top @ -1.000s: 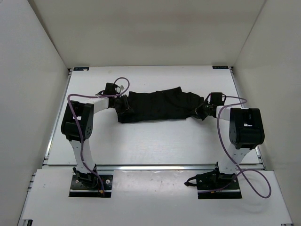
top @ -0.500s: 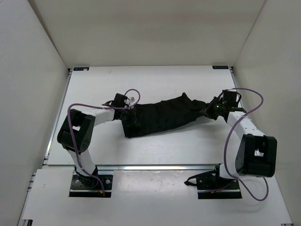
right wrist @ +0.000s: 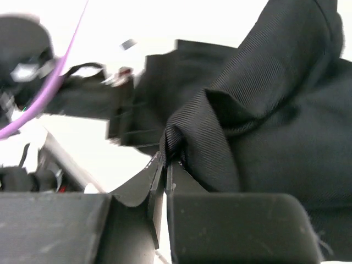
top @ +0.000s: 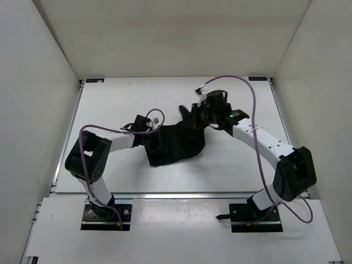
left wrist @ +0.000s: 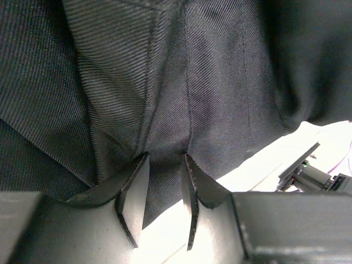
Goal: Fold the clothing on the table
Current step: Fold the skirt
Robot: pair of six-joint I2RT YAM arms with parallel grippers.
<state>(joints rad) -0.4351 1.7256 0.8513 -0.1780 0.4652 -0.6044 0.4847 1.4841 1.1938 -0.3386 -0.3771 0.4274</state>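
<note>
The black pleated clothing [top: 177,147] lies bunched in the middle of the white table [top: 236,165], with its right end lifted and drawn over to the left. At the garment's left end my left gripper [top: 152,140] is low on the table, and in the left wrist view its fingers [left wrist: 164,165] stand apart over the clothing [left wrist: 209,82]. Above the garment's upper right part, my right gripper [top: 197,115] is shut on an edge of fabric. In the right wrist view the right gripper [right wrist: 166,160] pinches a ridge of the clothing [right wrist: 275,110] at its tips.
White walls enclose the table on the left, the right and at the back. A silvery rail [top: 181,195] runs along the near edge, with both arm bases just in front of it. A purple cable [top: 250,91] loops above the right arm. The left arm's wrist [right wrist: 88,99] shows in the right wrist view.
My right gripper has swung from the table's right side up and to the left, carrying the garment's right end over the middle. The left gripper has shifted slightly right and nearer.
</note>
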